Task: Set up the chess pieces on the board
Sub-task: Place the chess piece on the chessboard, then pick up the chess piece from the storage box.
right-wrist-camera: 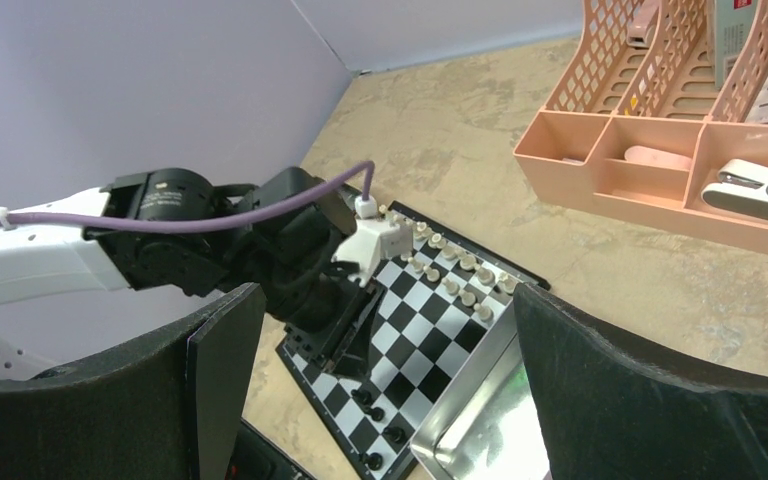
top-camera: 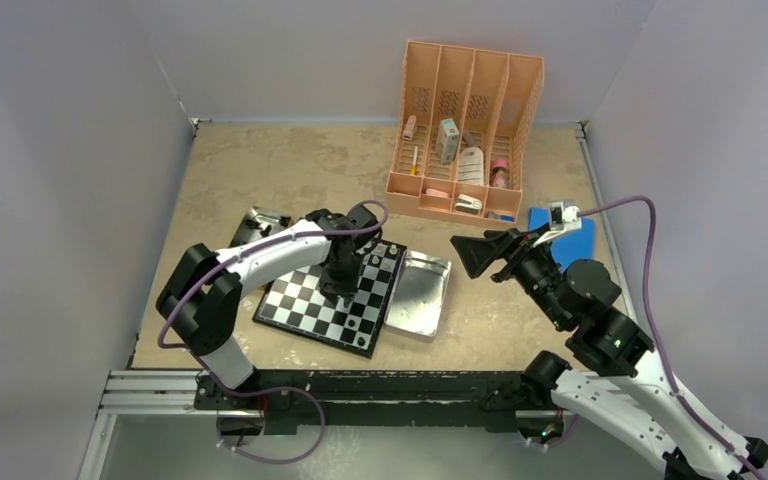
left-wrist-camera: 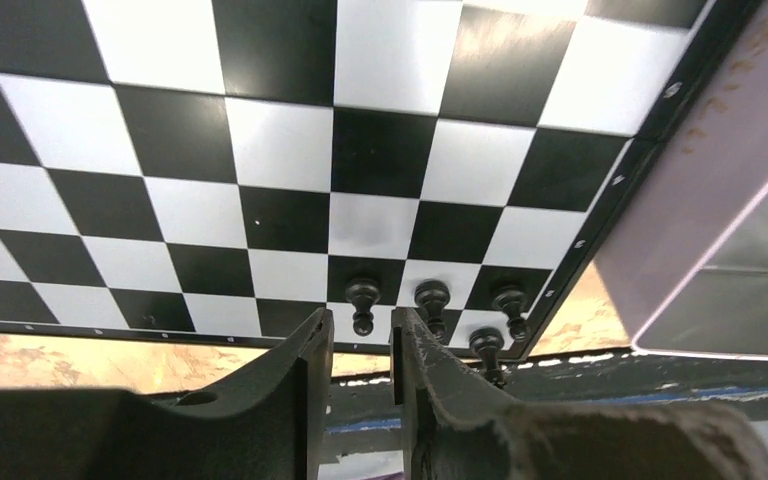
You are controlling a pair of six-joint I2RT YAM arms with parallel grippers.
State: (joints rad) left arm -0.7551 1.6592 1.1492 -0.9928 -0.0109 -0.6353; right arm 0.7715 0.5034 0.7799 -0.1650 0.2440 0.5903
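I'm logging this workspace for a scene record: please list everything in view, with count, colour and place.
board: one, black and silver-white checks, middle of the table
black chess pieces: four, black, board's near corner by the tray
white chess pieces: several, silvery-white, along the board's far edge
tray: one, silver, right of the board
organiser: one, peach, far side, small items inside
blue pad: one, blue, far right
metal thing: one, shiny, left of the board, partly hidden
table: one, beige
left gripper: black, over the board's near edge, black piece at its tips
right gripper: black, open, empty, right of the tray
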